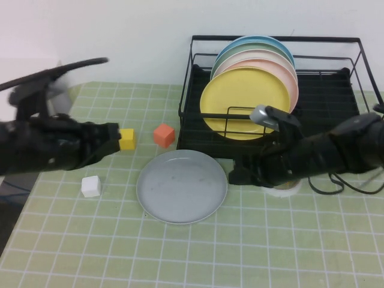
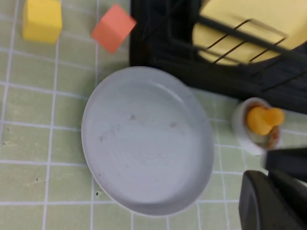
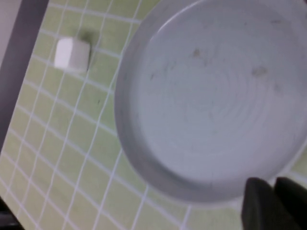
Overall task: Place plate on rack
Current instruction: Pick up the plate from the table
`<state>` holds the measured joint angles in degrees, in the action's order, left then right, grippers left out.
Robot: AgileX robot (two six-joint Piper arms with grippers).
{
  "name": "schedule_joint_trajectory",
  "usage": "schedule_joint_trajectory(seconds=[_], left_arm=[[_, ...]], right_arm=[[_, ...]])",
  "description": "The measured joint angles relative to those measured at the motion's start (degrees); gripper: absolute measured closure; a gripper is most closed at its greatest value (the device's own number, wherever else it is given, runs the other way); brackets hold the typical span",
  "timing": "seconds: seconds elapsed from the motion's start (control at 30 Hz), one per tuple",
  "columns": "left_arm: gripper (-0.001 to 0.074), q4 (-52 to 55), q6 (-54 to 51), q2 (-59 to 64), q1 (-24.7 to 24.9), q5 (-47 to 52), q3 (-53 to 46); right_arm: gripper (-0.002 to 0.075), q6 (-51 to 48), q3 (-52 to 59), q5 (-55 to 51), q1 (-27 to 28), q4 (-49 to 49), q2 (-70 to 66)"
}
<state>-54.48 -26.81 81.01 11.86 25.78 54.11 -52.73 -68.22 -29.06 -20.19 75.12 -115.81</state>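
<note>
The light grey plate (image 1: 182, 186) lies flat on the green checked table, just in front of the black wire rack (image 1: 336, 90). The left wrist view shows the whole plate (image 2: 146, 139), and in the right wrist view the plate (image 3: 216, 100) fills most of the picture. My right gripper (image 1: 234, 175) sits low at the plate's right rim, in front of the rack. The right wrist view shows the right gripper (image 3: 273, 184) just outside that rim, holding nothing. My left gripper (image 1: 114, 139) is shut and empty, left of the plate beside a yellow cube (image 1: 126, 139). The left wrist camera looks down at the plate.
Several coloured plates stand upright in the rack, a yellow plate (image 1: 243, 102) foremost. An orange cube (image 1: 164, 135) lies behind the grey plate and a white cube (image 1: 90, 186) lies left of it. A small white cup (image 2: 256, 124) with a yellow-orange object stands under my right arm.
</note>
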Motion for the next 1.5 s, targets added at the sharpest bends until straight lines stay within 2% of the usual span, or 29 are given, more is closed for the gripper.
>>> schedule_joint_trajectory(seconds=[0.2,0.27,0.57,0.87,1.13,1.2,1.33,1.5], left_arm=[[0.0737,0.9,0.2,-12.6,0.0,-0.7,-7.3],[0.0737,1.0,0.2,-15.7,0.0,-0.7,-9.7],[0.0737,1.2,0.2,-22.1,0.0,-0.7,-17.6],[0.0737,1.2,0.2,-22.3,0.0,0.1,-18.5],[0.0737,1.2,0.2,-22.3,0.0,1.6,-18.5],[0.0737,1.2,0.2,-22.3,0.0,1.6,-18.5],[0.0737,1.2,0.4,-22.3,0.0,1.6,-18.5],[0.0737,1.2,0.9,-22.3,-0.1,1.7,-18.5]], right_arm=[[0.0459,10.9,-8.5,-3.0,0.0,-6.7,-7.4],[0.0412,13.1,-10.1,-3.6,0.0,-7.9,-9.4],[0.0381,16.4,-12.5,-4.5,0.0,-7.7,-15.1],[0.0463,15.8,-13.2,-4.9,-0.1,-0.6,-18.2],[0.0489,15.4,-16.4,-5.3,-2.1,0.4,-20.2],[0.0525,15.3,-17.2,-4.9,-2.5,0.4,-20.6],[0.0666,14.6,-17.6,-4.3,-2.8,0.9,-20.9],[0.0710,14.1,-17.6,-4.6,-2.8,0.9,-21.0]])
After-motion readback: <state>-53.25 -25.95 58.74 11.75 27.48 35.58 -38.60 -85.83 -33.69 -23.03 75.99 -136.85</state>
